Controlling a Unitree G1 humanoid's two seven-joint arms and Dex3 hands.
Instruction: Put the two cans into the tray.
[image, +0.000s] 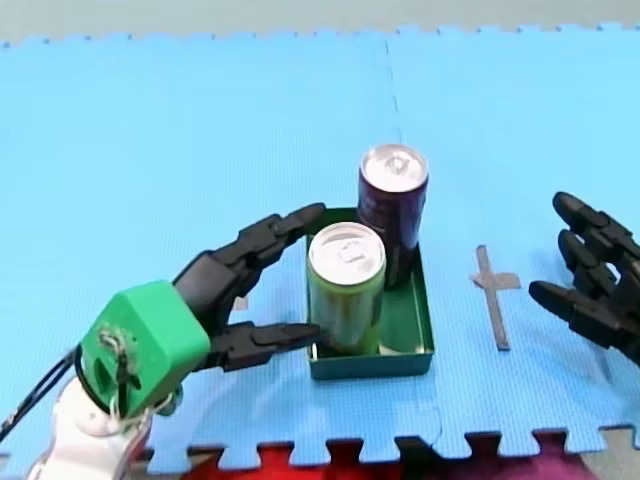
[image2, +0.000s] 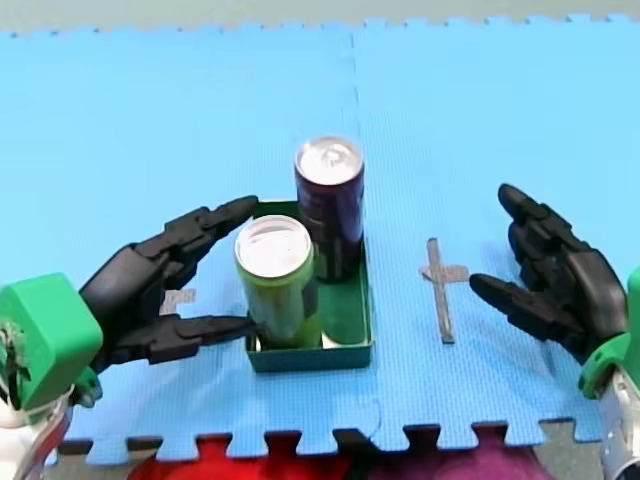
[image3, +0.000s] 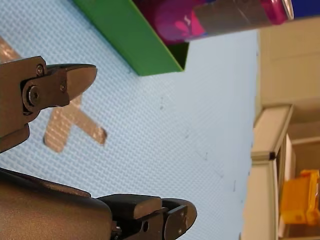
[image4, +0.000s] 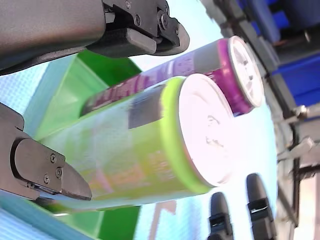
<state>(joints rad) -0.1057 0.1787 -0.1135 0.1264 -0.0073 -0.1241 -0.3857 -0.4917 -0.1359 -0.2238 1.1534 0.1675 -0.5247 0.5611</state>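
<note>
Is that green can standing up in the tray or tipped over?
Upright: the green metal can has its silver lid up and base inside the shallow green rectangular tray. The left hand flanks it; contact unclear.

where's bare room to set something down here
Wide bare mat beyond the tray, and a strip between tray and tape cross. Crowded: green can and purple can nearly fill the tray, left hand alongside; right hand right of the cross.

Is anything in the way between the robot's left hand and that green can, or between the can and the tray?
Nothing visible does. The left hand reaches around the green can, which already stands in the tray with the purple can. The right hand hovers over the mat.
</note>
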